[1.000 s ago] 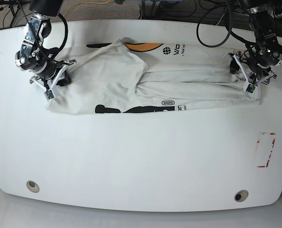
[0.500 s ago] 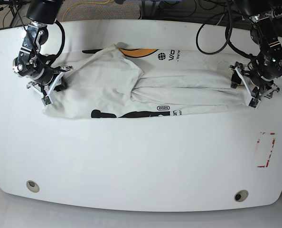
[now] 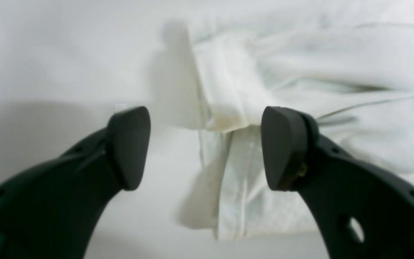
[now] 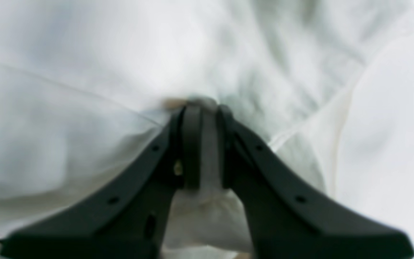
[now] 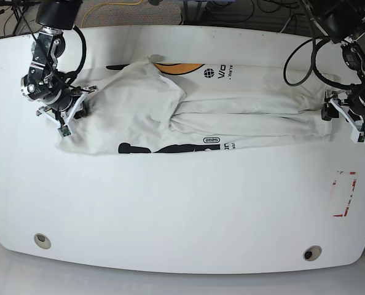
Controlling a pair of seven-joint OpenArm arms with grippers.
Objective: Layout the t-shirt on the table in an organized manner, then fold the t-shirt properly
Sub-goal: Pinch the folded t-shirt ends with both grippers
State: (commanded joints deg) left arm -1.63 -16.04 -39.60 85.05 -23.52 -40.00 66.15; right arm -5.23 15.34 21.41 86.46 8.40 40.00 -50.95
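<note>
- T-shirt [image 5: 195, 114] spread in a long, rumpled band across the far half of the tabletop [image 5: 182, 203], long axis running left to right between the two arms.
- One end bunched at the left of the base view, the other tapering toward the right edge; which end is collar and which hem, cannot tell.
- Orange graphic and black lettering showing along the far edge, more black print along the near edge, a loose flap folded over the left-middle, so not yet flat.
- Right gripper [image 4: 201, 108], at the left of the base view: jaws pinched tight on a fold of the cloth, fabric gathered into creases around the tips.
- Left gripper [image 3: 205, 147], at the right of the base view: jaws standing wide apart, nothing between them, a doubled edge of the shirt lying just past the tips on the tabletop.
- Soft, light, limp cotton by the look of it: likely to sag and crease wherever unsupported, to slide easily on the smooth tabletop, and not fragile.
- Best taken by a seam or a doubled edge near a corner, where several layers give the jaws something to bite; a single thin layer likely to slip out.
- Layout step judged unfinished: folded flap and twist along the middle still to be opened before any proper fold.
</note>
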